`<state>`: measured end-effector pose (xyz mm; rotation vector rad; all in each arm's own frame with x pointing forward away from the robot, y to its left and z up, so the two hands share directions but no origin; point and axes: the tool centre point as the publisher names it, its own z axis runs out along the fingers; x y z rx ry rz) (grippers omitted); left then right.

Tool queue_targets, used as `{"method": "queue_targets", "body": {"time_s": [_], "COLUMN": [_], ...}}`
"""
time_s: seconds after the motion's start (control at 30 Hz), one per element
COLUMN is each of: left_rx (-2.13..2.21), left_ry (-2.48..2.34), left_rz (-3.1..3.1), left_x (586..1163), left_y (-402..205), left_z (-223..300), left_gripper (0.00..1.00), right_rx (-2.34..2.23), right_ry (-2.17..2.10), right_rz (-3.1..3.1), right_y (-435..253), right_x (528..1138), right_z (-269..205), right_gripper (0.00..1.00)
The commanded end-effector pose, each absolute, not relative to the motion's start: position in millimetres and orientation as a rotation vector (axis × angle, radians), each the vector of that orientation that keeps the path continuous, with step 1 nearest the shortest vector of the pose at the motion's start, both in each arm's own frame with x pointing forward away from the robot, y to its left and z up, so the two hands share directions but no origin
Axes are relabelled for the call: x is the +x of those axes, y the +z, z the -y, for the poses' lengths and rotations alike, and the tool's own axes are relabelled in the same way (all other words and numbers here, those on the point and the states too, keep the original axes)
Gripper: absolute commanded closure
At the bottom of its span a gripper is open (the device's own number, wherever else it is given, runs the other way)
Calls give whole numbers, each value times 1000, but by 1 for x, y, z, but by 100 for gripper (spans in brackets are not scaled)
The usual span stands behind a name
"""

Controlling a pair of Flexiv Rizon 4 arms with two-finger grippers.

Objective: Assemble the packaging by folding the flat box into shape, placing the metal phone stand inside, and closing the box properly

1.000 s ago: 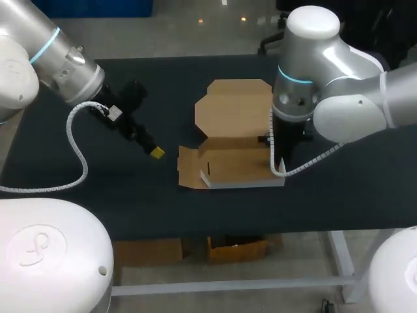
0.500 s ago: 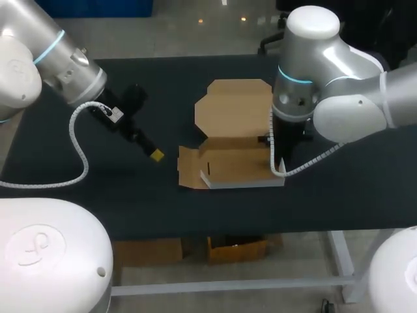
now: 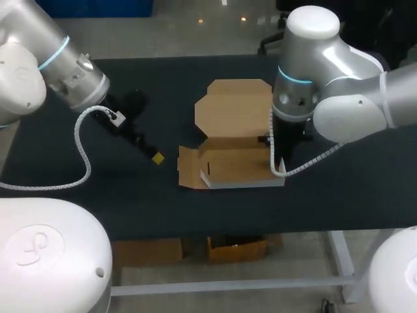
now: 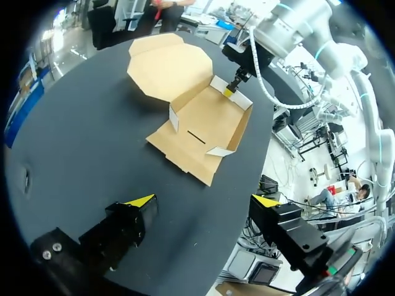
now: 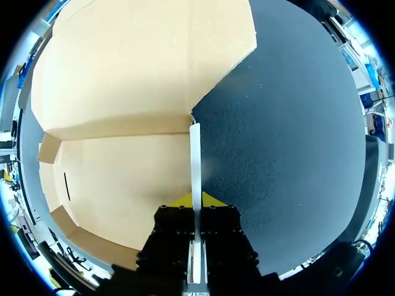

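The cardboard box (image 3: pixel 231 140) lies half-formed at the middle of the dark bench (image 3: pixel 130 189) — its lid (image 3: pixel 234 107) is flat on the far side and its shallow tray is on the near side, with low walls raised. The right hand (image 5: pixel 195 198) comes down at the tray's right edge. It is closed on the right wall (image 5: pixel 195 161), which stands upright between the yellow tips, one finger inside the tray and one outside. The left hand (image 4: pixel 203 200) hangs over bare bench to the left of the box, apart from it — fingers spread wide, nothing between them, tips pointing toward the box.
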<state>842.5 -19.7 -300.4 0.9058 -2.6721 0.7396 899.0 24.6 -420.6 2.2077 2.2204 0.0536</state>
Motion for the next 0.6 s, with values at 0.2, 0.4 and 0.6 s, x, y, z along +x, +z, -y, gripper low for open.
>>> {"method": "queue_targets", "body": {"time_s": [0.2, 0.4, 0.6], "left_rx": [942, 1128, 1234], "left_ry": [807, 832, 819], "left_rz": [2702, 2673, 2607], "left_x": [850, 860, 861], "left_y": [-292, -289, -295], "left_z": [25, 15, 21], "left_gripper": [0, 0, 0], "right_rx": [2208, 2208, 2208], "right_ry": [52, 52, 52], "right_rz": [-2220, -2220, -2220], "right_y": [-421, -421, -421], "right_x": [899, 899, 899], "right_z": [-25, -25, -25], "right_gripper": [100, 100, 100]}}
